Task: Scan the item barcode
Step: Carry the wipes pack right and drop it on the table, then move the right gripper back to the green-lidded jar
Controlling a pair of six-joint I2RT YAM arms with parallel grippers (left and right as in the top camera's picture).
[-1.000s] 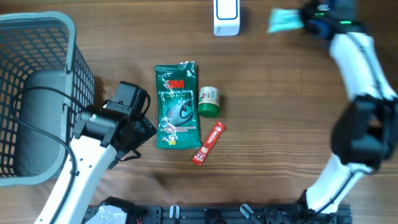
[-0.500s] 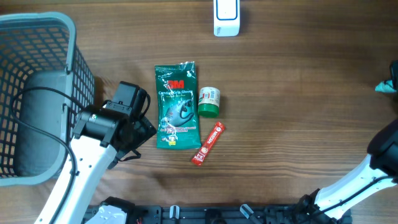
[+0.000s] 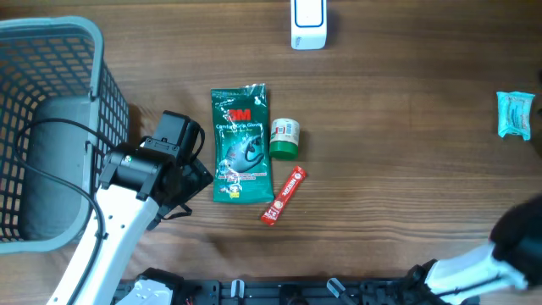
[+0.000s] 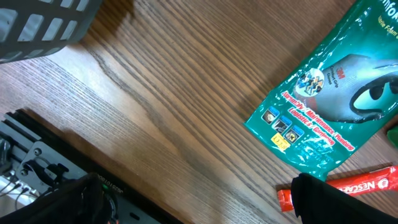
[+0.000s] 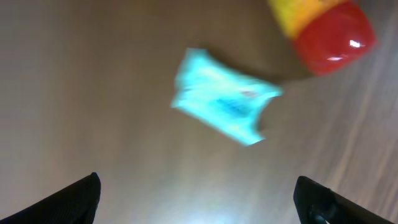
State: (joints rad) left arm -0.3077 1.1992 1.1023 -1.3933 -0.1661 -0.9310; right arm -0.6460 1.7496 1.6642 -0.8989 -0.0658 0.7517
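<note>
Brown wood-grain tabletop (image 3: 398,152) carries the small light-blue plastic packet (image 3: 515,113) near its right edge, loose and touching neither arm. The right wrist camera looks down on it as a blur. The right gripper (image 5: 199,199) hangs above it with its two dark fingers spread to the frame's corners, gripping nothing. A rounded yellow-and-red object (image 5: 323,25), also blurred, sits just beside the packet. The white box-shaped scanner (image 3: 307,24) stands at the top edge, well apart. Mid-table lie a green printed glove pouch (image 3: 241,144), a small green-lidded jar (image 3: 284,140) touching its right side, and a red stick sachet (image 3: 284,195). The left gripper (image 3: 182,165) hovers beside the pouch, jaws wide and empty, near the grey mesh basket (image 3: 110,93).
</note>
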